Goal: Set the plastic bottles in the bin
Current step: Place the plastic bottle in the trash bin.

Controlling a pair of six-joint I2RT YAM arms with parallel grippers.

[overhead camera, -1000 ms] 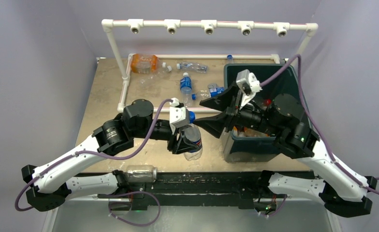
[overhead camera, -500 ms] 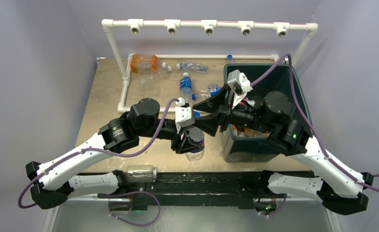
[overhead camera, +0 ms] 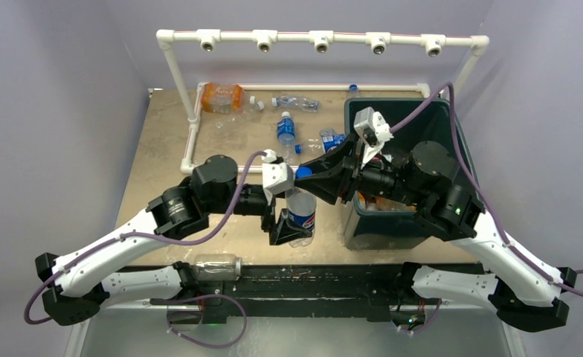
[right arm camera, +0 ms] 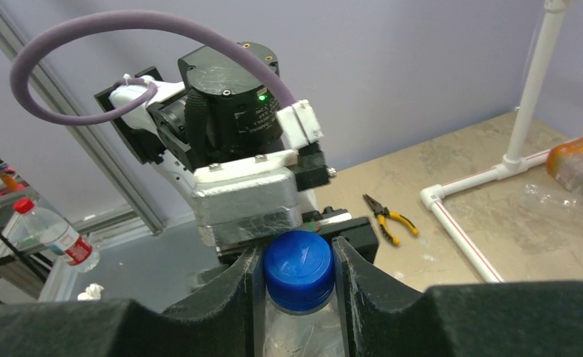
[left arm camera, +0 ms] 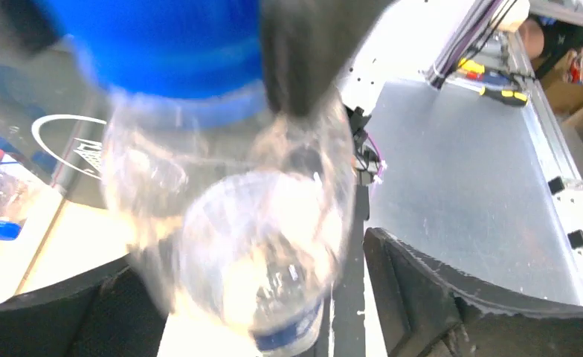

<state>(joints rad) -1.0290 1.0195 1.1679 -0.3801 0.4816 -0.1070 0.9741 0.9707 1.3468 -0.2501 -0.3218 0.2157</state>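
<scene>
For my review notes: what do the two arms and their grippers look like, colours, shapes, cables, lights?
The left arm and right arm share white link shells and black cylindrical joint housings, with a purple cable looping along each. The left gripper and right gripper have broad black wedge-shaped fingers below a white camera mount. A small green light glows on a left wrist joint.

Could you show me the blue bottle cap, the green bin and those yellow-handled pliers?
blue bottle cap (right arm camera: 297,262), right wrist view, its top face.
dark green bin (overhead camera: 381,229), top external view, its near wall.
yellow-handled pliers (right arm camera: 383,213), right wrist view, at the pivot.
</scene>
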